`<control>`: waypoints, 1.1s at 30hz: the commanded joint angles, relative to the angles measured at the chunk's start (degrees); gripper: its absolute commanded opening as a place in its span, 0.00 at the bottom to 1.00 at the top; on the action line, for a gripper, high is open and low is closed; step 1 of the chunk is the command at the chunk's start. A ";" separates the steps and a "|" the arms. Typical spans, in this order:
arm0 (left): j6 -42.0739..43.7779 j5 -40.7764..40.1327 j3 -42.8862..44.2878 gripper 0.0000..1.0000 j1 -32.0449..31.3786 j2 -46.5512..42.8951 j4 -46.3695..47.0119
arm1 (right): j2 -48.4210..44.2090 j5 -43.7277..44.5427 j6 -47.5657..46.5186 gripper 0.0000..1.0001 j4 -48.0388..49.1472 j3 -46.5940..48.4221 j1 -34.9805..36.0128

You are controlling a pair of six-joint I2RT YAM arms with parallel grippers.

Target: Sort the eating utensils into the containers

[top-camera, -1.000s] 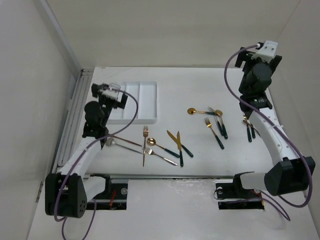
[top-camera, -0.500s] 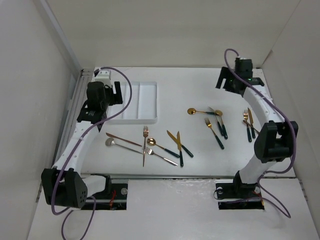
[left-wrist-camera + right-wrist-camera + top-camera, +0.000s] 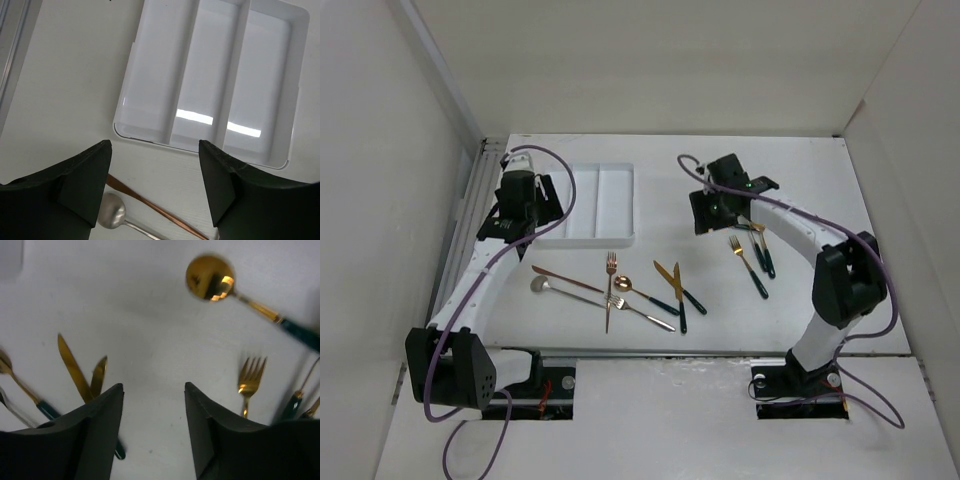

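The white three-compartment tray [image 3: 615,195] lies at the back left, and all the compartments that show in the left wrist view [image 3: 210,75] are empty. My left gripper [image 3: 542,203] hovers open over the tray's near left end [image 3: 155,170]. Below it lie a silver spoon [image 3: 111,212] and a copper knife [image 3: 150,207]. My right gripper [image 3: 705,215] is open and empty [image 3: 153,395] above bare table. A gold spoon [image 3: 209,277] lies ahead of it, a gold fork [image 3: 250,377] to its right and two gold knives [image 3: 75,370] to its left.
More utensils lie near the front middle: a fork [image 3: 612,262], a gold spoon [image 3: 622,284] and two crossed green-handled knives [image 3: 675,285]. A green-handled group [image 3: 760,245] lies under the right arm. White walls enclose the table on three sides.
Both arms have swung down from raised poses. The right gripper moved left to the table's middle. The left gripper came down over the tray's near end.
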 commanded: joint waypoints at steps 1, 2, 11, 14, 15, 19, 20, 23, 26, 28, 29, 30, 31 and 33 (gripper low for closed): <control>-2.00 -2.84 -0.90 0.67 0.57 -1.31 1.19 | -6.17 -2.87 -0.49 0.57 -4.71 -7.04 5.80; -2.00 -2.85 -1.60 0.67 0.57 -1.31 1.71 | -8.01 -2.08 2.83 0.51 -4.71 -8.47 6.77; -2.53 -1.79 -3.27 0.67 1.62 -1.84 4.96 | -8.47 -1.55 14.90 0.44 -7.71 -15.86 13.18; -2.00 -1.79 -3.89 0.67 1.62 -2.37 6.19 | -7.42 -0.94 15.43 0.44 -7.09 -17.10 13.19; -1.48 -1.79 -4.50 0.67 1.62 -2.98 6.20 | -6.63 -0.93 15.43 0.44 -7.09 -17.10 13.19; -1.47 -1.79 -5.03 0.67 1.62 -3.51 6.73 | -4.52 -0.93 14.38 0.48 -7.09 -16.22 14.34; -1.47 -1.79 -5.03 0.67 1.62 -3.51 6.73 | -4.52 -0.93 14.38 0.50 -6.57 -16.22 14.34; -1.47 -1.79 -5.56 0.67 1.62 -4.04 6.73 | -3.82 -1.63 13.24 0.56 -6.03 -16.22 14.34; -1.47 -2.41 -5.56 0.67 1.62 -4.56 6.73 | -1.01 -1.03 12.71 0.57 -7.87 -14.38 14.95; -1.47 -2.93 -5.56 0.67 1.62 -4.56 6.73 | 1.63 0.11 12.71 0.56 -9.02 -13.85 15.74; -1.47 -2.94 -4.95 0.67 1.62 -4.56 6.73 | 2.16 0.65 12.71 0.54 -9.02 -13.85 16.61; -1.47 -2.94 -4.94 0.67 1.62 -4.56 6.73 | 2.68 0.65 12.71 0.52 -9.02 -13.85 17.32; -0.86 -3.46 -4.94 0.67 1.62 -4.56 6.73 | 2.69 1.17 12.71 0.52 -9.02 -13.85 17.32; -0.86 -3.46 -4.94 0.69 1.62 -4.56 7.25 | 2.69 1.71 12.71 0.52 -8.32 -13.85 17.85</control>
